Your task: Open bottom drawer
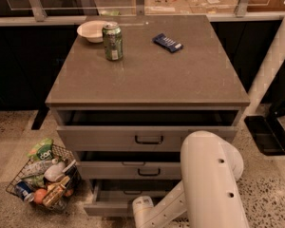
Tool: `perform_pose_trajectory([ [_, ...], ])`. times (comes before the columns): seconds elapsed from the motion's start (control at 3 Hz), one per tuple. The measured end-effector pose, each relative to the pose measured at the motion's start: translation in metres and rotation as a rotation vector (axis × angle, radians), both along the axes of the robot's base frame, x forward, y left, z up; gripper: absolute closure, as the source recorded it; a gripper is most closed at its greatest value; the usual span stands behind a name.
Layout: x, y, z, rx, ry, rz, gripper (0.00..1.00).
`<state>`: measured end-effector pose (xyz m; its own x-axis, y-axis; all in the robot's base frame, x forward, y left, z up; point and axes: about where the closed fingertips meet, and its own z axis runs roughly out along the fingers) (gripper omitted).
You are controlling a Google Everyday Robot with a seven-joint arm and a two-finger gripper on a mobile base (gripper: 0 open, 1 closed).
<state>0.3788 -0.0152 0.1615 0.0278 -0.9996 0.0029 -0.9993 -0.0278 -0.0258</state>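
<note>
The bottom drawer (115, 199) is the lowest of three grey-beige drawers in the cabinet (147, 75). It stands pulled out toward me, further than the two above it, and its plain grey inside shows. My white arm (210, 184) comes in from the lower right and bends left across the drawer's front. My gripper (143, 216) is at the end of the arm, at the bottom edge of the view, right in front of the bottom drawer's middle. The drawer's handle is hidden behind it. The top drawer (148, 139) and middle drawer (133, 170) each stand slightly ajar.
On the cabinet top stand a green can (112, 42), a white bowl (91, 31) and a blue packet (167, 42). A wire basket (42, 180) of groceries sits on the floor left of the drawers. A white post (275, 56) and a black base (266, 133) stand to the right.
</note>
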Motion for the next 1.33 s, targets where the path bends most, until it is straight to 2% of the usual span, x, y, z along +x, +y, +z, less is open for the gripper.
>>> perform_pose_trajectory([
  [0.33,0.012,-0.007,0.029,-0.019,-0.058,0.003,0.00],
  [0.67,0.030,-0.023,0.062,-0.026,-0.145,0.004,0.00],
  [1.0,0.050,-0.053,0.097,-0.041,-0.266,-0.006,0.00],
  [1.33,0.064,-0.082,0.124,-0.069,-0.369,-0.025,0.16],
])
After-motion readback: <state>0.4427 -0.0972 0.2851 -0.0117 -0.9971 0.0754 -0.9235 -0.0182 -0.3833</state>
